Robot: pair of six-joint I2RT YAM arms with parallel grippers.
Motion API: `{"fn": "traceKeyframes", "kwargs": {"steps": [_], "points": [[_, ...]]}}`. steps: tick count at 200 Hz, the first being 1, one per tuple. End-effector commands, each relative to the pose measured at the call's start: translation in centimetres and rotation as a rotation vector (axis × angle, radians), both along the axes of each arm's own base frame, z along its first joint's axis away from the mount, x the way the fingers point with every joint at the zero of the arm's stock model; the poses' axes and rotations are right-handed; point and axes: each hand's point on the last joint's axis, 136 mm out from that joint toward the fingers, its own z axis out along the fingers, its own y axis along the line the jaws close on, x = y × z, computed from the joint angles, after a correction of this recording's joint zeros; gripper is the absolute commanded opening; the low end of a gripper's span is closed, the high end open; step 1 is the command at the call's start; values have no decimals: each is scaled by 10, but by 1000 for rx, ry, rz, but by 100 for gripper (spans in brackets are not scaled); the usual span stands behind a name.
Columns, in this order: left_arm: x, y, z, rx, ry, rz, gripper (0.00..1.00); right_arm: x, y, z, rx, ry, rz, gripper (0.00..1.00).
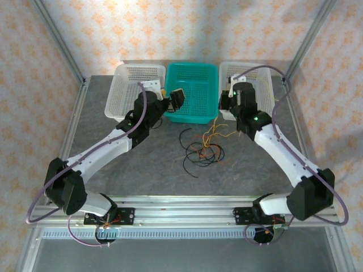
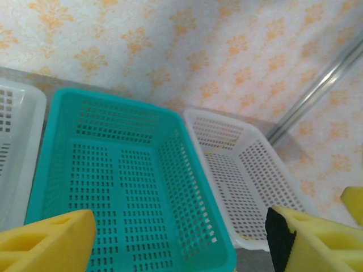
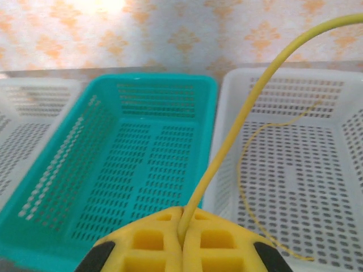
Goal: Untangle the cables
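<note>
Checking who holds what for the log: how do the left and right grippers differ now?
The left gripper is open and empty; the right gripper is shut on the yellow cable. The left hangs over the teal basket, the right where it meets the right white basket. Both have yellow fingers.

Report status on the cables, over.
Left gripper open, by teal basket. Right gripper shut on yellow cable. Orange and black cables lie tangled on table. Nothing in the way.
</note>
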Motion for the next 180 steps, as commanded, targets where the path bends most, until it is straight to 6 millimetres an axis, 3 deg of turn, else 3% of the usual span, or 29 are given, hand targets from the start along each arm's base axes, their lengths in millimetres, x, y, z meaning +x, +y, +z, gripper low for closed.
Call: {"fn": "traceKeyframes", "kwargs": {"steps": [1,38,66,111,115,130,154,180], "points": [[22,-6,17,-48,-51,36,78,22,-22,6,2,17,-97,0],[50,-38,10,-58,-34,-24,78,64,-43,0,-50,30,-179,0],[63,-67,-3,-50,-5,-78,78,96,-58,-18,-123,92,-228,0],[71,-103,-21,-77,28,-101,78,145,-75,-61,-210,183,-245,0],[75,-109,-36,-69,51,-103,78,149,-76,-66,-213,193,-245,0],[75,-124,-46,-74,69,-123,77,162,-80,-82,-222,230,-249,0],[72,-144,-56,-57,88,-150,77,181,-76,-110,-225,295,-222,0],[70,-150,-69,-42,109,-146,77,190,-70,-139,-230,357,-194,0]]}}
